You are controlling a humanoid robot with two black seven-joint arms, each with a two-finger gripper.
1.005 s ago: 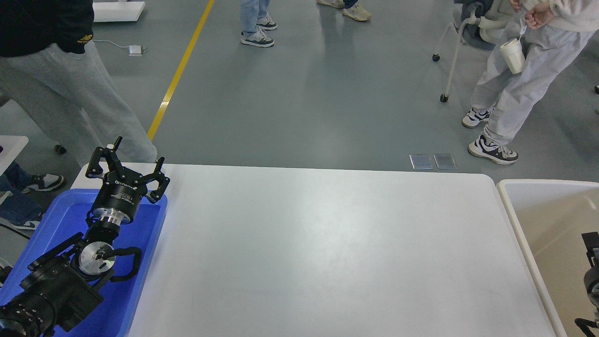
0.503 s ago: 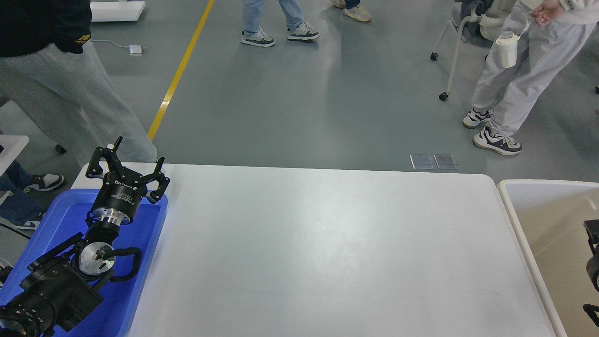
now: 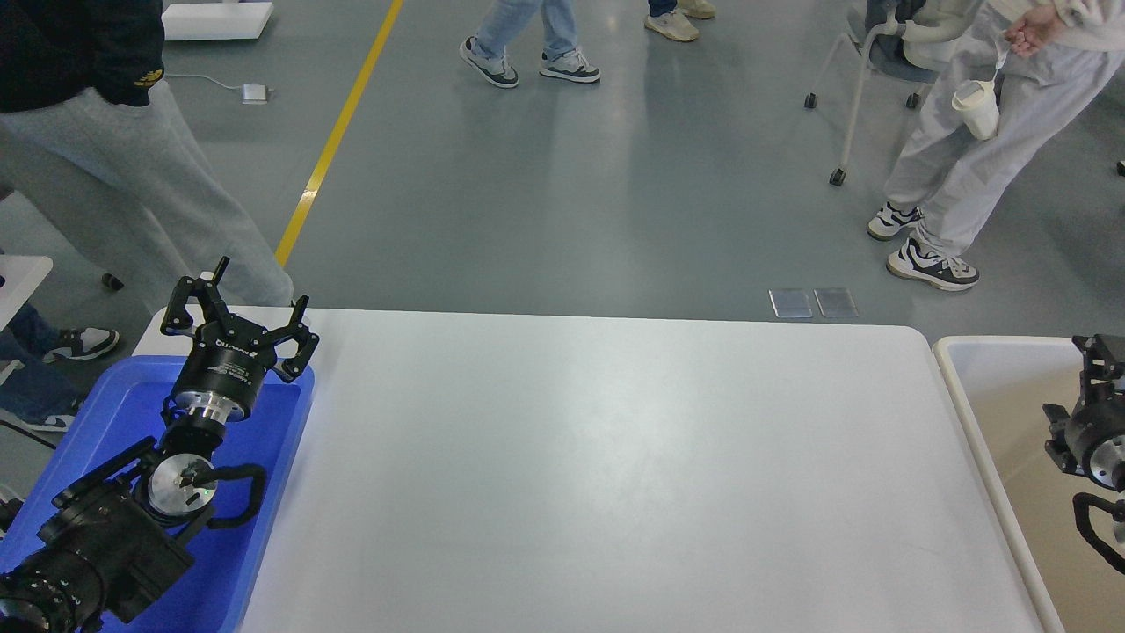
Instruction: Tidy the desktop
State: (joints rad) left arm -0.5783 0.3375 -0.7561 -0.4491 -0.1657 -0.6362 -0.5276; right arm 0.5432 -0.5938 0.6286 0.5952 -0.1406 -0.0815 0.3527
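The desktop (image 3: pixel 606 466) is a large white tabletop with rounded corners that fills the middle of the head view; nothing lies on it. My left gripper (image 3: pixel 250 303) is open and empty, held over the far end of the blue tray (image 3: pixel 264 527) at the desktop's left edge. My right gripper (image 3: pixel 1103 352) enters at the right edge over the beige bin (image 3: pixel 976 413). It is partly cut off by the frame, and its fingers cannot be told apart.
Several people stand or walk on the grey floor beyond the table, one close to its far left corner (image 3: pixel 176 202). A wheeled chair frame (image 3: pixel 848 105) stands at the far right. A yellow floor line (image 3: pixel 338 132) runs away at the left.
My right arm has risen and moved further into view over the beige bin. My left arm has not moved. The people in the background have shifted.
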